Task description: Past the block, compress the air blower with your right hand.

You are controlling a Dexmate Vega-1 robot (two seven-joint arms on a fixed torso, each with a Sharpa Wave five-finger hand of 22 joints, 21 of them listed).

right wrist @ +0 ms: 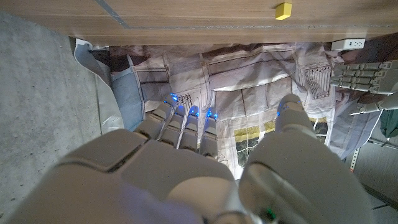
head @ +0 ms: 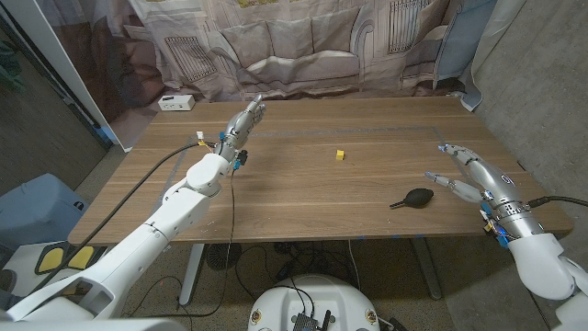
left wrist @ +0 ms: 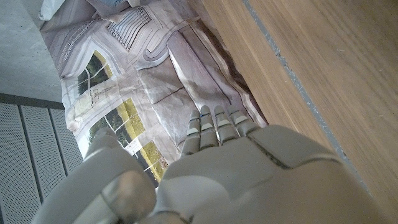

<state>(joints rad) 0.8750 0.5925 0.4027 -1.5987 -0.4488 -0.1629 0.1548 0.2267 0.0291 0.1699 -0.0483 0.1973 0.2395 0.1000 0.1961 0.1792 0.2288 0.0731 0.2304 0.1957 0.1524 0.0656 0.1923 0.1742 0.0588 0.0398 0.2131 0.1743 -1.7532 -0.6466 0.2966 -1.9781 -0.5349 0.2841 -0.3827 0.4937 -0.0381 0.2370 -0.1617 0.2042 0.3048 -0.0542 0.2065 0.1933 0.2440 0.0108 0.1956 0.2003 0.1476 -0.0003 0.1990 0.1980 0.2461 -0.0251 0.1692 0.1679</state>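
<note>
Head view of a wooden table, with the robot's arms entering from the bottom corners. The black air blower lies on the table toward 4 o'clock from the table's centre, its nozzle pointing toward 8 o'clock. The small yellow block sits near the centre, at about 10 o'clock from the blower and well apart from it; in the right wrist view the block appears on the wood ahead of the fingers. The right hand is at 2 o'clock from the blower, near it but not touching, fingers spread and holding nothing; its raised fingers show in the right wrist view with nothing between them. The left hand is held over the far left part of the table, at about 10 o'clock from the block, fingers extended together and empty; the left wrist view shows the left hand above bare wood. A white box rests at the far left corner. Status, as judged: the blower is untouched and uncompressed, so the whole task remains; the right hand must close the short gap, wrap the bulb and squeeze.
</note>
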